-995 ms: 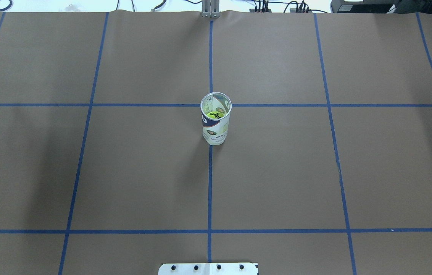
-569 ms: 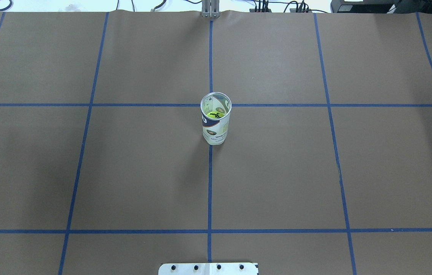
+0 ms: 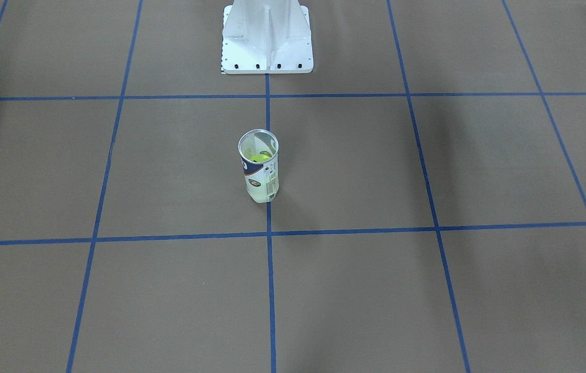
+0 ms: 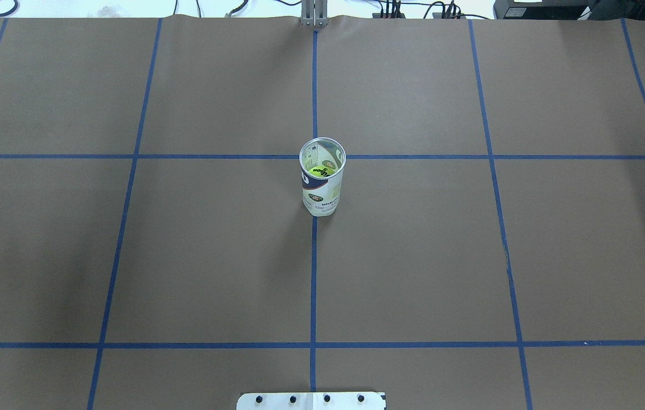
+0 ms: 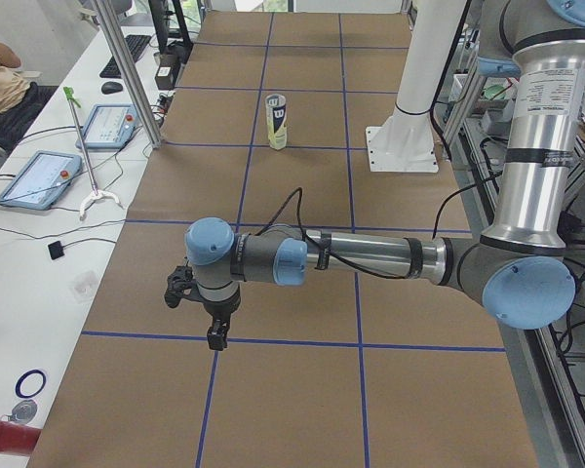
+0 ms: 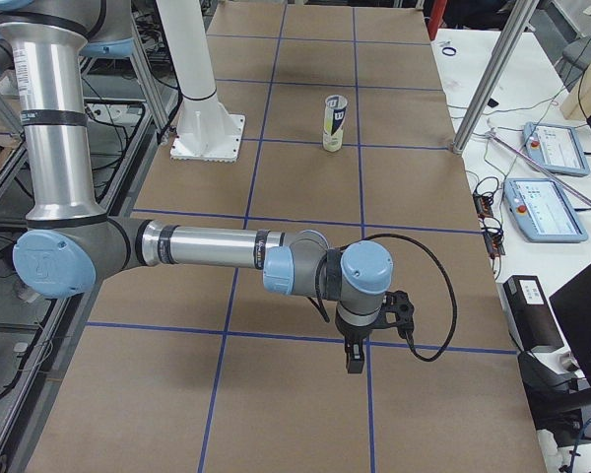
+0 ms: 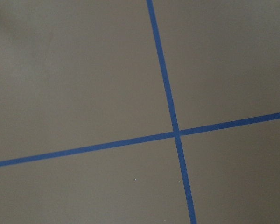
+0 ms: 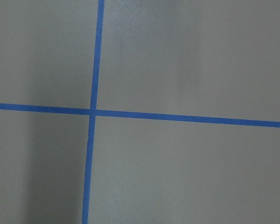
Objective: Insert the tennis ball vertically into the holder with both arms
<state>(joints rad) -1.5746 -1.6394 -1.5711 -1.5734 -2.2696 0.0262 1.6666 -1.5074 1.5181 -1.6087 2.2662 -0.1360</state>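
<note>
Overhead exterior shows the holder (image 4: 322, 188) upright at the centre of the table (image 4: 186, 256), with the tennis ball (image 4: 322, 169) inside. The left gripper (image 5: 217, 339) and right gripper (image 6: 356, 363) hang well apart from it, and their opening cannot be told.

Even, bright light from above covers the surface (image 4: 413, 273); soft, broad shadows lie across it. My wrist views are dimmer; slightly soft.
</note>
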